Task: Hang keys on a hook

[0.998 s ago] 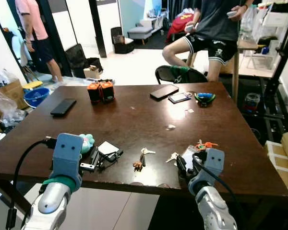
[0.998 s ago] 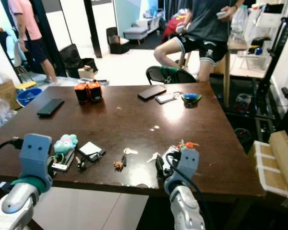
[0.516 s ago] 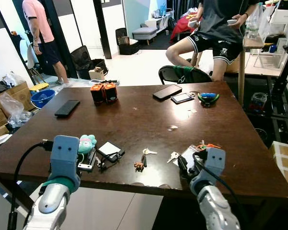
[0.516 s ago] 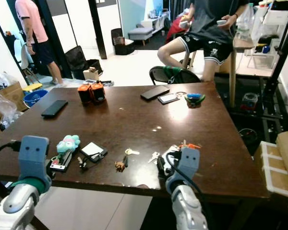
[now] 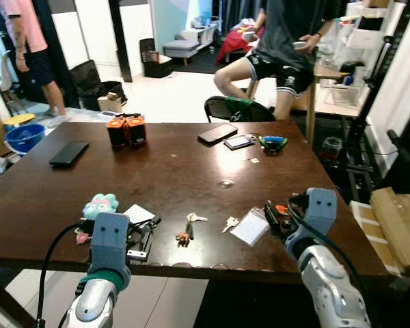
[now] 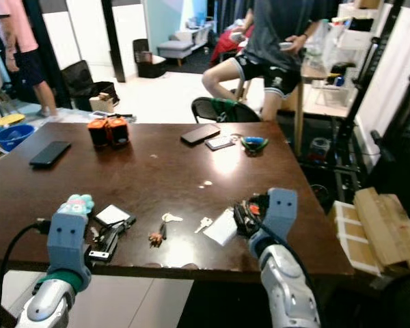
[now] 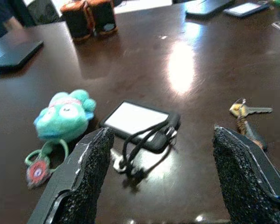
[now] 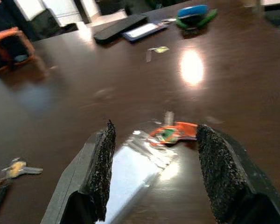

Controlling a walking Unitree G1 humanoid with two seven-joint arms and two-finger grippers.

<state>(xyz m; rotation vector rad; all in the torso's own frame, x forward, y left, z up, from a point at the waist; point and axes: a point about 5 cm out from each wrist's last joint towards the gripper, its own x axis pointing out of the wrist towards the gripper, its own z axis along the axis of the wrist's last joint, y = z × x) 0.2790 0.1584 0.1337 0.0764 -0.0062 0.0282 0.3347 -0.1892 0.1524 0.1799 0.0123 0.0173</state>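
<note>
Nearby, brass-headed keys (image 5: 188, 227) with a brown fob lie flat on the table (image 5: 191, 171), between the wide-open left gripper (image 7: 161, 179) and wide-open right gripper (image 8: 154, 172), beside a clear bag (image 5: 251, 227).

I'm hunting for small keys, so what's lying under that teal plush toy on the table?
The teal plush toy lies directly on the dark table, its cord and red tag trailing beside it. Whatever lies beneath its body is covered.

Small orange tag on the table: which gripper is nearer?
Right. The right gripper, jaws open, points straight at the small orange tag. The left gripper is across the table by the teal plush keychain.
</note>
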